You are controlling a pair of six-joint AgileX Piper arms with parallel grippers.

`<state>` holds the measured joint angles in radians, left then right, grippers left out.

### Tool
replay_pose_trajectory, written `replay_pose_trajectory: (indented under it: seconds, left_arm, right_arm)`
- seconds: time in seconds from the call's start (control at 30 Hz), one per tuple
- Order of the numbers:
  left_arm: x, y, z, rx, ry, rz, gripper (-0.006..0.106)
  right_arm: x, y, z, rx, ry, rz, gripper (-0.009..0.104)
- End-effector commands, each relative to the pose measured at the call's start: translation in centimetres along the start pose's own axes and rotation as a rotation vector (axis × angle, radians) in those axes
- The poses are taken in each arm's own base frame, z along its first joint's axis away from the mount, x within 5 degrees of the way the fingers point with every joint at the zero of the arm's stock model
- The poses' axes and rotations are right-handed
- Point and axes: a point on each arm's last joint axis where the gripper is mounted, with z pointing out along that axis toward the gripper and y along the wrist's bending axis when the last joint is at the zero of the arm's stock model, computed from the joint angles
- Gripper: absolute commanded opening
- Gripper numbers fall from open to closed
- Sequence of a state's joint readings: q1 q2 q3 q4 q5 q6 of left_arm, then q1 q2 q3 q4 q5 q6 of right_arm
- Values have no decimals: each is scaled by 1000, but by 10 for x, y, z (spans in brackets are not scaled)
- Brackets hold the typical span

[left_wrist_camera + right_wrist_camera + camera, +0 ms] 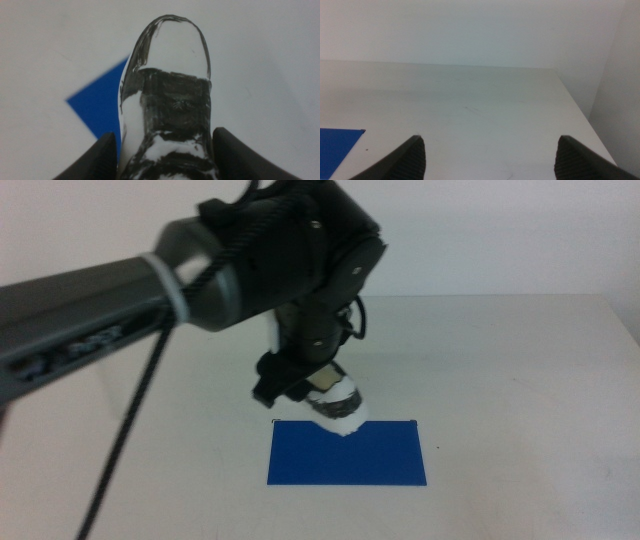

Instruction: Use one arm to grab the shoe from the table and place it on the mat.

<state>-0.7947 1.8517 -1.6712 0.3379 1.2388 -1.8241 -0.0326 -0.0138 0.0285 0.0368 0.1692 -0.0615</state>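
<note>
The left arm (200, 270) reaches in from the left, and its gripper (310, 385) is shut on the shoe (340, 408), a white sneaker with black panels. It holds the shoe toe-down, just over the far edge of the blue mat (347, 453). In the left wrist view the shoe (170, 85) fills the gap between the two jaws, with a corner of the mat (100, 107) beside it. The right gripper (490, 160) is open and empty above the table (470, 100), out of the middle view. A corner of the mat (335, 145) shows in its view.
The white table (520, 380) spreads on all sides of the mat. A black cable (130, 420) hangs from the left arm. The table's right edge (575, 105) shows in the right wrist view, with a pale wall behind.
</note>
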Motion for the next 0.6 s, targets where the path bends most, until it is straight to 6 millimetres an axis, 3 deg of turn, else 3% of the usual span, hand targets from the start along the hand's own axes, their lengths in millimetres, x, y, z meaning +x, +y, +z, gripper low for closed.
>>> replay_pose_trajectory:
  seconds: [0.0,0.3,0.57]
  left_arm:
    - [-6,-4,-26,20,-28,-25,-2]
    - [16,-29,-10,38,-17,-2,-2]
    - [22,-32,3,12,-16,-85,-2]
  right_arm:
    - [-11,0,-3,4,-109,-21,66]
    - [-11,0,-3,4,-109,-21,66]
    - [-11,0,-3,4,-109,-21,66]
